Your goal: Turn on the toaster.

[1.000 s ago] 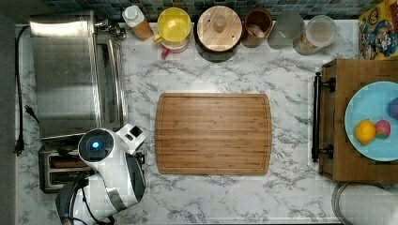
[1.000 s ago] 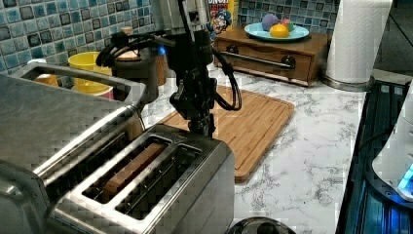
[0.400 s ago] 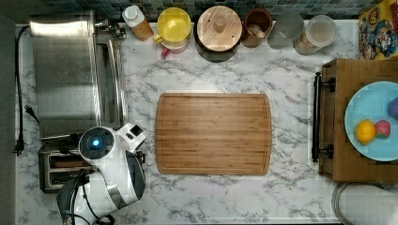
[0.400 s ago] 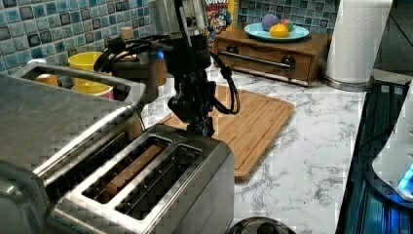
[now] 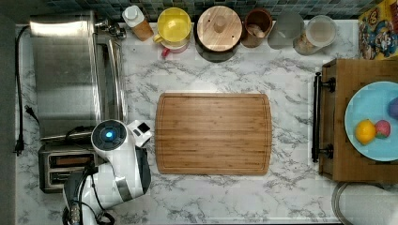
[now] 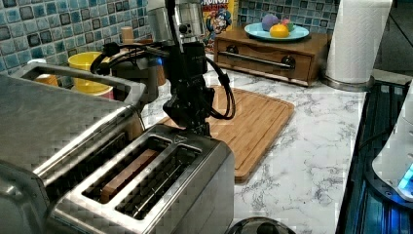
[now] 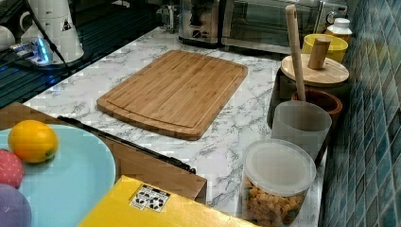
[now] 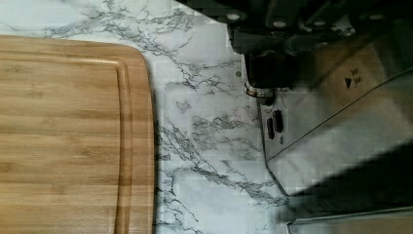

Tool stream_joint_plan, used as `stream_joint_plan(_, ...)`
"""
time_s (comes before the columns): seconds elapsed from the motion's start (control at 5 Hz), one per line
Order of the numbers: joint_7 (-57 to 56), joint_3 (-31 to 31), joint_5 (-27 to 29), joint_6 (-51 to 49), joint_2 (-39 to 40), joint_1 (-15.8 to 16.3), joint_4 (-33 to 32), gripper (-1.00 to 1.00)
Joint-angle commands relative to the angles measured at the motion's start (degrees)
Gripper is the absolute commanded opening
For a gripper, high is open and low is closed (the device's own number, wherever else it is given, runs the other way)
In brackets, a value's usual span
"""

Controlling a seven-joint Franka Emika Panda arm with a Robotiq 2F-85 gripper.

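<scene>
The claw (image 6: 198, 127) sits right at the far end of the toaster (image 6: 146, 190) in the left view, pointing straight down, tips about level with the toaster's top edge. Can't tell if it's open or closed, the black body hides the tips. In the wrist view a black knob (image 8: 267, 73) shows against the toaster's steel end, with small dark marks on the panel just beside it.

The toaster is at the top view's lower left corner of the table (image 5: 225, 197), half under the arm (image 5: 117, 164), pressed up beside the big oven (image 5: 70, 75). Two long slots on top, with a brown slice in the one nearer the oven.

A wooden board (image 5: 213, 133) lies mid-table, just beside the toaster's end but not touching it. Along the tiled wall stand a yellow cup (image 5: 173, 26), a wood-lidded pot (image 5: 219, 28) and some jars. A blue plate (image 5: 368, 112) with fruit sits on a wooden box at the top view's right.
</scene>
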Motion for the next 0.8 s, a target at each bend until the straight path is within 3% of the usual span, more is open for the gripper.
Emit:
stream_joint_plan(0.2, -9.9, 1.4, 4.0, 8.0, 3.0, 0.3, -17.3, -1.00)
stream_joint_plan(0.8, -9.9, 0.9, 4.1, 8.0, 3.0, 0.7, -17.3, -1.00)
